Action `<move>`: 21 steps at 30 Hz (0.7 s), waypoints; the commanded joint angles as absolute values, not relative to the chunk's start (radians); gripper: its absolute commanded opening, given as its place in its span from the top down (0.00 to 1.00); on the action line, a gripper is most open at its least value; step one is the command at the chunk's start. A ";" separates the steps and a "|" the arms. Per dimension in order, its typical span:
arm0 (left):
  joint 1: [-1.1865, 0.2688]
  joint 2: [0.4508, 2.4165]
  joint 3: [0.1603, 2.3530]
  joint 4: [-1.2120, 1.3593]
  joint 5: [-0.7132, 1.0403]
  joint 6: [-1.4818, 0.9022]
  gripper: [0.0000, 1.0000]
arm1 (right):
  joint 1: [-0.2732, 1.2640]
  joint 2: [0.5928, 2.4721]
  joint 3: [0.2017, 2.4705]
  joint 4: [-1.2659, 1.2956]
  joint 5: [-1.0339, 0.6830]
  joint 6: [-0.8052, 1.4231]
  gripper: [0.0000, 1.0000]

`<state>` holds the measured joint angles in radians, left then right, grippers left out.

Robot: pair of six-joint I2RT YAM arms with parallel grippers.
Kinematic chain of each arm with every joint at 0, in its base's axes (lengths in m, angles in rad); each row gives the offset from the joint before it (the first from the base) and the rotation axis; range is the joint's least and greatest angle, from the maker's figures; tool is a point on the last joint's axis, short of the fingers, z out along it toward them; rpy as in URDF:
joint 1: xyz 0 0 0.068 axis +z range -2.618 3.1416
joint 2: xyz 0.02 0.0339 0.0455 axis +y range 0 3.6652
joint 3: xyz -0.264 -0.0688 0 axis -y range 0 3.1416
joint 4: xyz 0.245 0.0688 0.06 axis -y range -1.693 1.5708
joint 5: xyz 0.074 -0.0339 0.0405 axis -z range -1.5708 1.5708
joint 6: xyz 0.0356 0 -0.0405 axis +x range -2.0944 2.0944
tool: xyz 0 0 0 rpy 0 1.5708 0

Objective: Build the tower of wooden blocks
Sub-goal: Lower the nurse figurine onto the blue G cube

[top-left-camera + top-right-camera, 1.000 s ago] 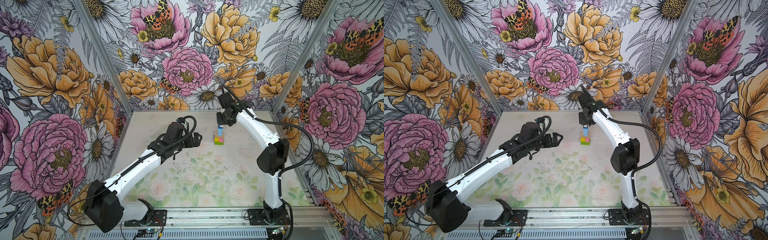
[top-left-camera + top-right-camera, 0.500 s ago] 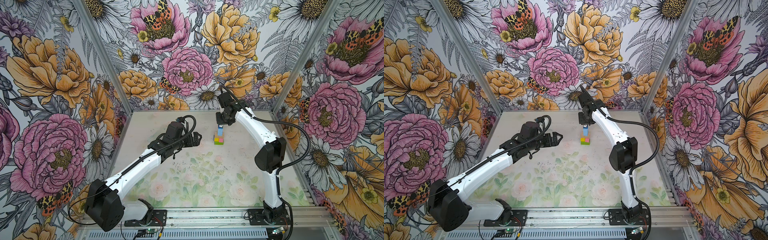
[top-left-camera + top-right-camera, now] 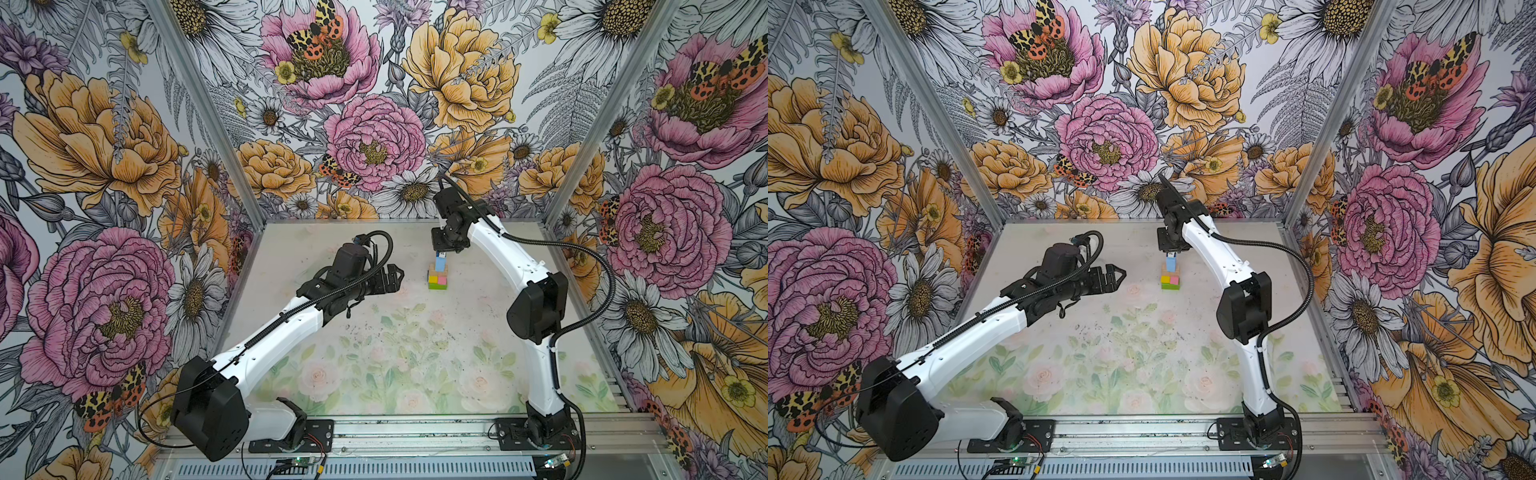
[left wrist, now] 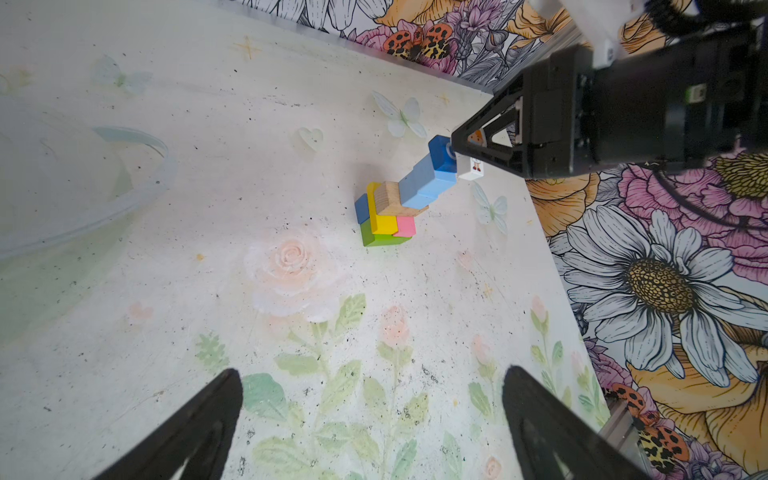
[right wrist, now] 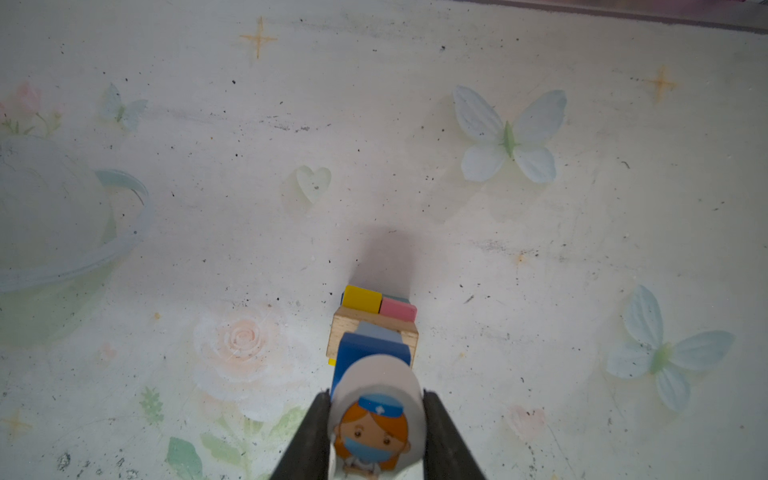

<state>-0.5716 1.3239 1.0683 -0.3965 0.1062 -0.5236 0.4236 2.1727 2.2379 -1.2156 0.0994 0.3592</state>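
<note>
**Nurse figure gripped at the top of the block tower**

In both top views the wood block tower (image 3: 438, 274) stands on the desk (image 3: 415, 340) in the upper middle of the frame, a little right of centre. The left wrist view shows its layers. A green brick (image 4: 382, 240) lies at the bottom, with a yellow brick (image 4: 382, 224) and a pink brick (image 4: 406, 226) side by side on it. A tan brick (image 4: 388, 197) sits across those, then come light blue cubes (image 4: 415, 189) and a dark blue block (image 4: 440, 153) on top.

The right end effector (image 3: 443, 252) points down at the tower from above. Its jaws are narrow and clamped on the white toy figure (image 5: 376, 386), a nurse with orange hair, blue cap and mask. The figure's foot meets the dark blue block, but I cannot tell whether it rests on it.

The left end effector (image 3: 394, 277) hangs just left of the tower and apart from it. Its jaws are wide with nothing between them, and its fingers (image 4: 216, 411) frame bare desk.
</note>
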 commanded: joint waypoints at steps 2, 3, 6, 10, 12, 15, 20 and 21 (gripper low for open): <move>-0.561 1.331 1.102 -0.365 0.128 -0.515 0.01 | 0.414 2.187 2.275 -1.215 0.104 0.344 0.69; -0.562 1.332 1.103 -0.365 0.127 -0.515 0.01 | 0.415 2.186 2.277 -1.215 0.104 0.344 0.69; -0.562 1.333 1.103 -0.364 0.129 -0.514 0.01 | 0.415 2.188 2.278 -1.216 0.105 0.344 0.69; -0.561 1.333 1.101 -0.364 0.129 -0.515 0.01 | 0.414 2.194 2.279 -1.216 0.106 0.344 0.69; -0.561 1.332 1.099 -0.363 0.128 -0.514 0.01 | 0.415 2.197 2.279 -1.216 0.106 0.344 0.69; -0.561 1.333 1.101 -0.365 0.129 -0.514 0.01 | 0.415 2.201 2.281 -1.218 0.104 0.344 0.69; -0.560 1.333 1.103 -0.363 0.128 -0.514 0.01 | 0.415 2.206 2.286 -1.218 0.104 0.344 0.69; -0.559 1.335 1.103 -0.362 0.128 -0.514 0.01 | 0.414 2.207 2.286 -1.218 0.104 0.344 0.69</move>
<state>-0.5709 1.3315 1.0718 -0.3908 0.1062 -0.5236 0.4236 2.1883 2.2494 -1.2160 0.0998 0.3492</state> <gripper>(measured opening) 0.988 0.339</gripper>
